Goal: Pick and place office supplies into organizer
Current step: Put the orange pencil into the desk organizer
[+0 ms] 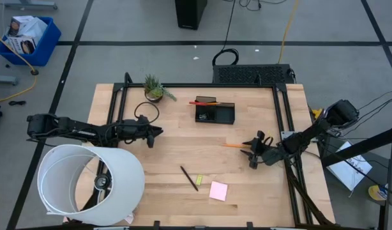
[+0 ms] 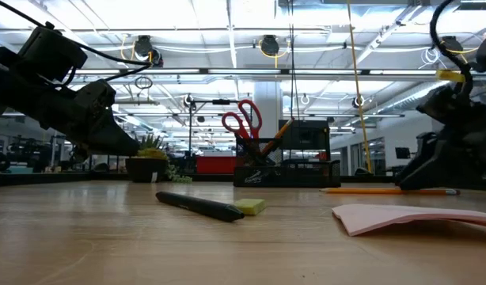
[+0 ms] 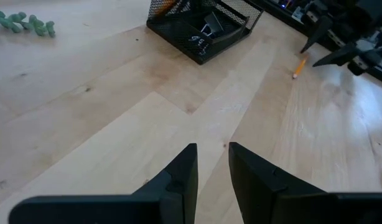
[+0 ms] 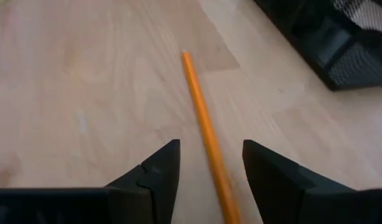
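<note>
Right of the organizer (image 1: 214, 112), orange pencil (image 4: 205, 132) lies on bare wood between my right gripper (image 4: 209, 163) fingers, spread wide, long axis running left to right across the table.

I work in a lab hall: taped grey floor (image 1: 119, 25), cables (image 1: 285, 25), ceiling lights (image 2: 267, 46) above my table (image 1: 177, 153)

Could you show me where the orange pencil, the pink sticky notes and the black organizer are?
orange pencil (image 4: 200, 112), right wrist view, middle of its shaft.
pink sticky notes (image 1: 218, 190), high view, centre of the pad.
black organizer (image 1: 226, 115), high view, its lower compartment.
</note>
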Controlling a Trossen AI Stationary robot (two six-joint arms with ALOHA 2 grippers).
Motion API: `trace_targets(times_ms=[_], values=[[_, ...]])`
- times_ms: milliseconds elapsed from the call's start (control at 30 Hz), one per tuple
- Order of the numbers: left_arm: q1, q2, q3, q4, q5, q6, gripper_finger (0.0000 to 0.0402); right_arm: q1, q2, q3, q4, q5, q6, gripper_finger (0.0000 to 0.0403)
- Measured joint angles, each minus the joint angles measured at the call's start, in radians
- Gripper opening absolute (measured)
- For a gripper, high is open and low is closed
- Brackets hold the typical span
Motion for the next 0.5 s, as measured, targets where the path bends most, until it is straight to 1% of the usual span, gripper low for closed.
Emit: trace_targets(times_ms=[133, 200, 400, 500], values=[[0.0, 0.0, 0.0, 0.0, 0.0, 0.0, 0.0093, -0.037, -0.003, -0.001, -0.105, -0.042, 0.117, 0.0167], [0.0, 0.0, 0.0, 0.0, 0.0, 0.0, 0.0093, -0.045, -0.004, -0.001, -0.115, -0.055, 0.158, 0.0167], [0.0, 0.0, 0.0, 0.0, 0.001, -0.007, 0.0093, -0.049, -0.002, -0.003, -0.093, -0.068, 0.066, 0.0166], [0.0, 0.0, 0.0, 0.0, 0.008, -0.01, 0.0093, -0.049, -0.002, -0.012, -0.117, -0.059, 0.092, 0.0166]])
